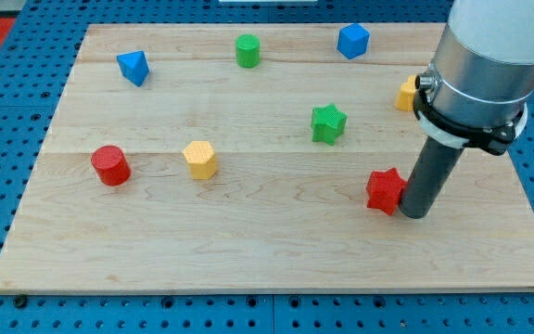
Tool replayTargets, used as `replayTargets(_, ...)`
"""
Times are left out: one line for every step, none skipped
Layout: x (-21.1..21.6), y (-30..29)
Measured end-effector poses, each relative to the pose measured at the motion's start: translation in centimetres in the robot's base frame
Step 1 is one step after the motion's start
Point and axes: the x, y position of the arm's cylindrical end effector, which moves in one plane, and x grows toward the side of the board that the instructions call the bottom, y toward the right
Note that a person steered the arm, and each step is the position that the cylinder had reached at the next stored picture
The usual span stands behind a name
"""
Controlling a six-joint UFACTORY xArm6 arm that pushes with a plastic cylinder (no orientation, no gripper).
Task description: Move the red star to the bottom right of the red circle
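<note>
One long leftward shove needed: my tip (pixel 414 214), a plain jawless tool, touches the red star (pixel 385 190); steer below the red circle (pixel 110 165).

The surface (pixel 276 223) is seen as pale smooth wood; the red star (pixel 385 190) looks ridged matt plastic.

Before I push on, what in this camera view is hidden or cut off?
- Yellow block at the view's right: mostly hidden behind the arm's grey housing; shape unreadable.
- My tip: beside the red star; contact is visible.
- Upper arm: cut off by the view's top edge.
- Wooden board: its far right corner is hidden by the arm.
</note>
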Motion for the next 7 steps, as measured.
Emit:
replayTargets(-0.1,0.0)
replayTargets(-0.1,-1.2)
replayTargets(0.1,-7.0)
replayTargets(0.1,-7.4)
replayTargets(0.1,-7.4)
replayTargets(0.1,-1.8)
replayTargets(0.1,-1.6)
